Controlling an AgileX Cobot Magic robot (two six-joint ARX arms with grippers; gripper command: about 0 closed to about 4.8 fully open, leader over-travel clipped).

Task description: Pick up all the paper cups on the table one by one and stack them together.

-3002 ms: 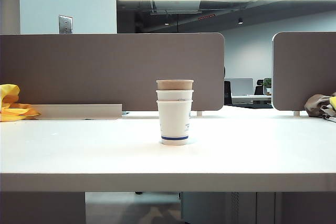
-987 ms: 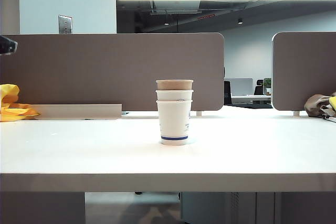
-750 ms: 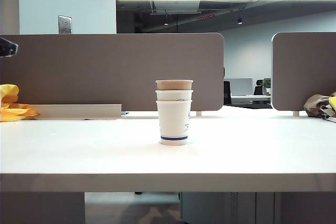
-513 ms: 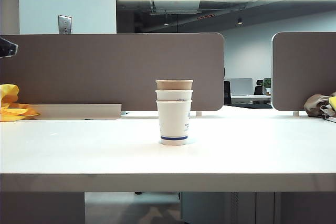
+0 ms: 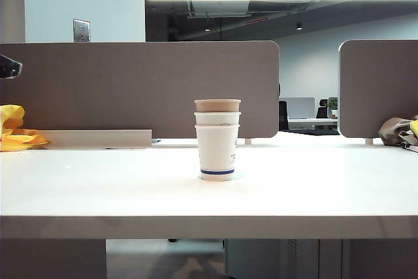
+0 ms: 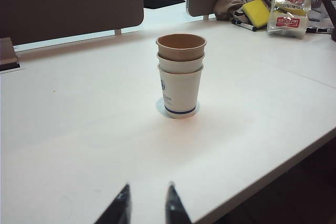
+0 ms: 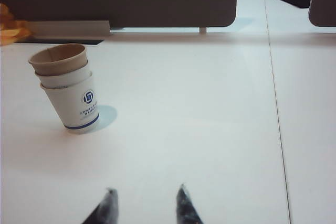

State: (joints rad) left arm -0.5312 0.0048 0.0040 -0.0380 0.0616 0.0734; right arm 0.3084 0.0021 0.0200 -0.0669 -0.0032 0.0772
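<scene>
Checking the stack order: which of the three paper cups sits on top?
The plain kraft-brown paper cup tops the stack, nested inside the two white blue-logo paper cups; it alone has no print.

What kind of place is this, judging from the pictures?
Probably an open-plan office: a white desk top backed by grey-brown partition panels, with a monitor at another desk behind and exposed ceiling ducts. The stacked paper cups stand mid-table.

Paper cups (image 5: 217,140) stand nested mid-table (image 5: 326,187), before the partition (image 5: 130,89).
</scene>
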